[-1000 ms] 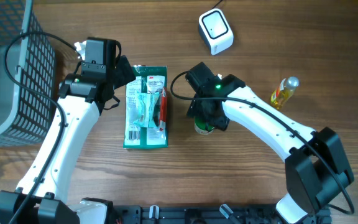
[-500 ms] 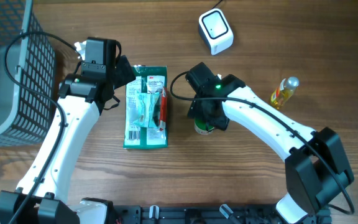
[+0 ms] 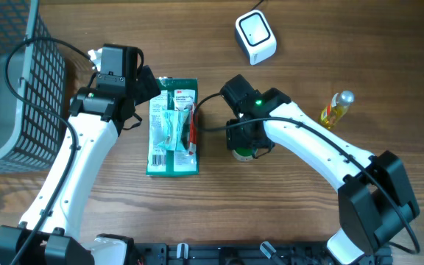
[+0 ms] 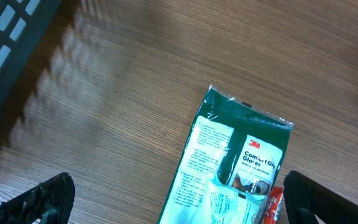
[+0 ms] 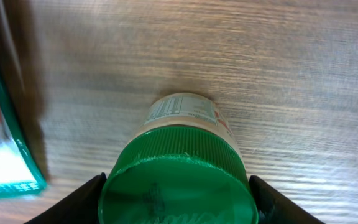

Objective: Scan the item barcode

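Note:
A small jar with a green ribbed lid [image 5: 176, 180] and a white label stands upright on the wooden table, just right of a green glove package [image 3: 173, 126]. My right gripper [image 5: 176, 202] comes down over the jar [image 3: 243, 153], with a black finger pressed against each side of the lid. Overhead, the right gripper [image 3: 246, 138] hides most of the jar. The white barcode scanner [image 3: 255, 37] sits at the back of the table. My left gripper [image 4: 179, 202] hovers wide open over the top end of the package [image 4: 229, 174], holding nothing.
A dark mesh basket [image 3: 13, 81] stands at the far left, its corner showing in the left wrist view [image 4: 5, 25]. A small yellow bottle [image 3: 335, 109] stands at the right. A red item is tucked in the package's right edge [image 3: 193, 129].
The right gripper's fingers have drawn in against the jar's lid and the wrist has shifted slightly. The left arm has not moved.

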Robot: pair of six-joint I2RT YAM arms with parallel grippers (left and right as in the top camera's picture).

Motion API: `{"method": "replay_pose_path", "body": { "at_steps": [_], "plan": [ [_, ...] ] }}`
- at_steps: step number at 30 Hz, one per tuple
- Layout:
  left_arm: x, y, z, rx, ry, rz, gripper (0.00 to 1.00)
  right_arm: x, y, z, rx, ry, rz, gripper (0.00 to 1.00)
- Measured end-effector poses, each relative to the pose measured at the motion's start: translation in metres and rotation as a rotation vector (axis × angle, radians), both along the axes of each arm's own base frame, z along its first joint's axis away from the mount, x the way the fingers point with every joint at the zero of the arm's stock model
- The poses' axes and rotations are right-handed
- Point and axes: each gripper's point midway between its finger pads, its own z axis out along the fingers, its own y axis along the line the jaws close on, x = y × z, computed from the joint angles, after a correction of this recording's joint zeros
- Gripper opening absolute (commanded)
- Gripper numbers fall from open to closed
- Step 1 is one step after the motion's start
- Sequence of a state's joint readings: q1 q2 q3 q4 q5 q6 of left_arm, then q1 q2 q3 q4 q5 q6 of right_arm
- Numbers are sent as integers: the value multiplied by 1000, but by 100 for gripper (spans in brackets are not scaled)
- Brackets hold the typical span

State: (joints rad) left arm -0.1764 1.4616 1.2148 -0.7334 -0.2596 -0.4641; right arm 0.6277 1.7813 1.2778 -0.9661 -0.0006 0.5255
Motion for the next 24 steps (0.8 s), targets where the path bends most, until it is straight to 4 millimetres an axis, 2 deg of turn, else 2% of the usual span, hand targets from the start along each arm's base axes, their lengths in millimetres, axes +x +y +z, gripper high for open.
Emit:
{"method": "replay_pose_path", "body": {
  "at_steps": [4, 5, 6, 12, 13, 14, 16, 20, 22, 24],
  "plan": [
    [0, 0, 0, 0, 0, 0, 100, -2, -1, 0, -11, 2, 112, 67],
    [0, 0, 0, 0, 0, 0, 100, -2, -1, 0, -13, 1, 131, 89],
    [0, 0, 0, 0, 0, 0, 100, -2, -1, 0, -13, 0, 139, 100],
    [0, 0, 0, 0, 0, 0, 100, -3, -2, -1, -19, 6, 152, 100],
    [0, 0, 0, 0, 0, 0, 100, -3, -2, -1, -18, 7, 137, 96],
    [0, 0, 0, 0, 0, 0, 100, -3, -2, -1, -16, 8, 111, 86],
    [0, 0, 0, 0, 0, 0, 100, -5, -3, -1, -16, 21, 29, 73],
    [0, 0, 0, 0, 0, 0, 100, -11, -8, -2, -26, 50, -72, 70],
    [0, 0, 0, 0, 0, 0, 100, -13, -9, -2, -30, 56, -92, 63],
    [0, 0, 0, 0, 0, 0, 100, -12, -9, -2, -31, 55, -104, 62]
  ]
}}
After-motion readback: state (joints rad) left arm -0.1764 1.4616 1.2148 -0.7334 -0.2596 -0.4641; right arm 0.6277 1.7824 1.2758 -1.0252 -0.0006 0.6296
